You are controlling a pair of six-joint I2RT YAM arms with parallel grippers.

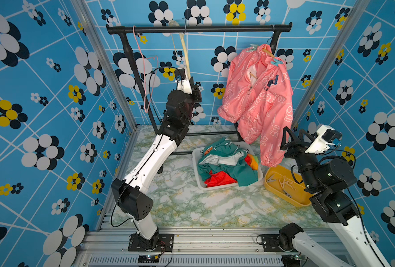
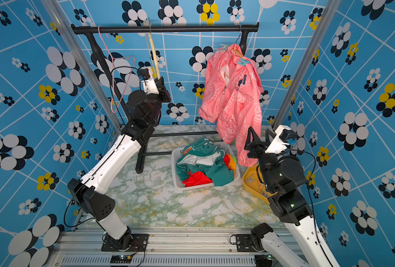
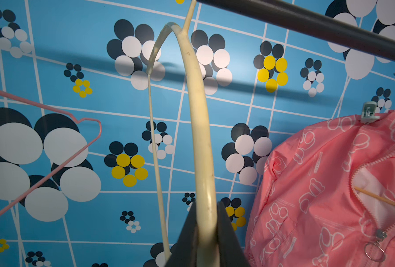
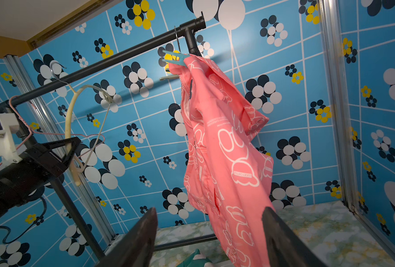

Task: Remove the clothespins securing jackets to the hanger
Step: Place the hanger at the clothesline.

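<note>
**pinwatcher:** how far along is it?

**yam_fan:** abt 2/3 done imo. What's left: the teal clothespins (image 1: 277, 62), one per shoulder, pinning the pink jacket (image 1: 259, 97). It hangs off the rail (image 1: 215, 29), in front of the right gripper (image 1: 293, 133), w/ one sleeve cuff below that gripper. The green jacket (image 1: 226, 161) and red jacket (image 1: 219, 179) are already off, piled in the white basket (image 1: 195, 166), lower than both grippers and btwn the two arms. Loose clothespins (image 1: 284, 182) sit in the yellow tray (image 1: 268, 185), down under the right arm, behind its gripper.

**pinwatcher:** and the arms?

**yam_fan:** Left arm's stretched up. The left gripper (image 3: 207, 208) is clamped tight on the lower end of a bare cream hanger (image 3: 201, 129), well apart from the pink jacket. Right arm's raised too, wrist tipped up, gripper spread wide w/ nothing in it and aimed about level toward the jacket. Prob needs to move in closer to reach those shoulder pins.
</note>
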